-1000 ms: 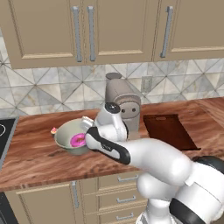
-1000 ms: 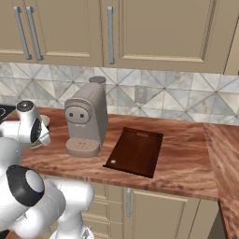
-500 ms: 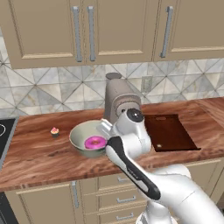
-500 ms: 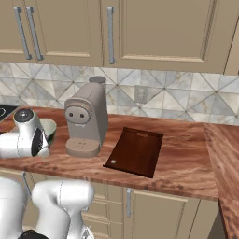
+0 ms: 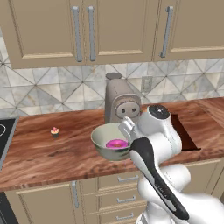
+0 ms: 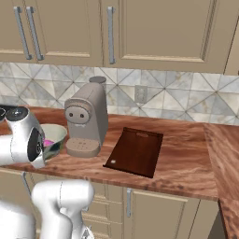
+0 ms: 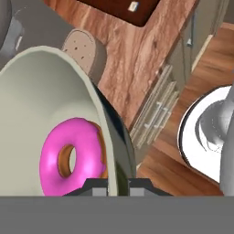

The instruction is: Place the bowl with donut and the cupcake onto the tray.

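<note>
The claw (image 7: 115,183) pinches the rim of the big grey-green bowl (image 5: 106,141) — the pink donut (image 5: 117,144) sits inside. The tiny cupcake (image 5: 54,131) stands far off; the brown tray (image 6: 136,151) lies flat beyond.

donut (image 5: 116,144) in bowl (image 5: 105,136) | cupcake (image 5: 54,131) left | tray (image 6: 136,151) right of coffee machine (image 6: 87,117)

The 2 base views look forward and down from behind, sharing the coffee machine (image 5: 121,103) and tray (image 6: 135,151); the hand view sits close over the bowl (image 7: 50,87).
</note>
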{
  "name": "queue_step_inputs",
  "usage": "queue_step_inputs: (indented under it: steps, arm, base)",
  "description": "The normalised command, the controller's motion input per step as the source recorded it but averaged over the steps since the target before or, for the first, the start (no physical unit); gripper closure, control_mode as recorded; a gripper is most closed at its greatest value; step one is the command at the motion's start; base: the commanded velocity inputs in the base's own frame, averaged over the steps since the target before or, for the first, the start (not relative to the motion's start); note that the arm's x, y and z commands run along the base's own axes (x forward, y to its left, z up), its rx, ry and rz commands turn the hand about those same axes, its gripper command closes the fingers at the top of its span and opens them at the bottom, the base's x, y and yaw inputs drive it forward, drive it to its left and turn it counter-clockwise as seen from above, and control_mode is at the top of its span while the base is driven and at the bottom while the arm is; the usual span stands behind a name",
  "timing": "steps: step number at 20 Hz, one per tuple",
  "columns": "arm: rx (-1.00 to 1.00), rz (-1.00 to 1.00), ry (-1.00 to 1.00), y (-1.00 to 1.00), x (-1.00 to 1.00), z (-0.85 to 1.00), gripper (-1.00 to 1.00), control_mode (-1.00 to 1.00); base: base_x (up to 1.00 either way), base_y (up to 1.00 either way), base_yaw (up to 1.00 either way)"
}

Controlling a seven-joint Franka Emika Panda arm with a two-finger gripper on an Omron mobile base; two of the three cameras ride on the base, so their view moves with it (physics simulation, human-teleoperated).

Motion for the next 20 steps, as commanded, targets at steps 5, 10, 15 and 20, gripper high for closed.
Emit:
queue_step_inputs:
  steps: [5, 10, 15, 20]
  arm:
    - [0.08, -0.22, 0.00, -0.71, -0.77, 0.19, 1.00, -1.00]
    - [0.07, -0.20, -0.01, -0.71, -0.64, 0.14, 1.00, -1.00]
    - [0.00, -0.20, -0.07, -0.64, -0.33, 0.12, 1.00, -1.00]
    - [0.00, -0.18, -0.07, -0.60, -0.11, 0.02, 1.00, -1.00]
  base:
    - [0.00, 0.00, 0.00]
    - [0.00, 0.00, 0.00]
    - [0.00, 0.00, 0.00]
    - [0.00, 0.00, 0.00]
